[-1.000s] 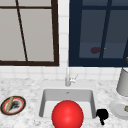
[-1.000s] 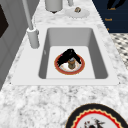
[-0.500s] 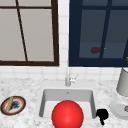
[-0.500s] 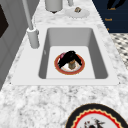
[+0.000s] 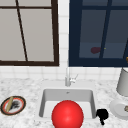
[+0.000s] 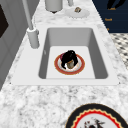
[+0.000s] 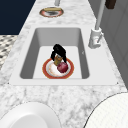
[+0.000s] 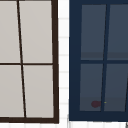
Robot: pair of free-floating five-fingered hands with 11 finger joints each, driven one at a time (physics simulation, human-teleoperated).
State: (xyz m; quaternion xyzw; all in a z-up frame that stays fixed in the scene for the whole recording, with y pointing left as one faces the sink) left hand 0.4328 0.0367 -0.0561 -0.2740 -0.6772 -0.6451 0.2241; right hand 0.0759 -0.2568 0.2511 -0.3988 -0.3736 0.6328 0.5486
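Note:
A red-rimmed plate [image 6: 80, 68] [image 7: 47, 71] lies on the sink floor. My left hand [image 6: 68, 57] [image 7: 58, 51] reaches down onto it, fingers curled round a tan-brown lump of food [image 6: 70, 64] [image 7: 58, 60]. A dark red round fruit [image 7: 62, 67] rests on the plate just beside that hand. In the front view a big red ball [image 5: 67, 115] covers the sink's middle. My right hand [image 5: 101, 115] hangs by the sink's right rim, apart from the plate.
The tap [image 5: 67, 77] [image 6: 32, 35] [image 7: 96, 37] stands behind the basin [image 5: 47, 100]. A patterned plate [image 5: 13, 105] [image 7: 51, 12] sits on the left counter. A white plate [image 5: 120, 108] [image 6: 76, 12] and a grey pot [image 5: 123, 82] [image 6: 53, 5] are on the right.

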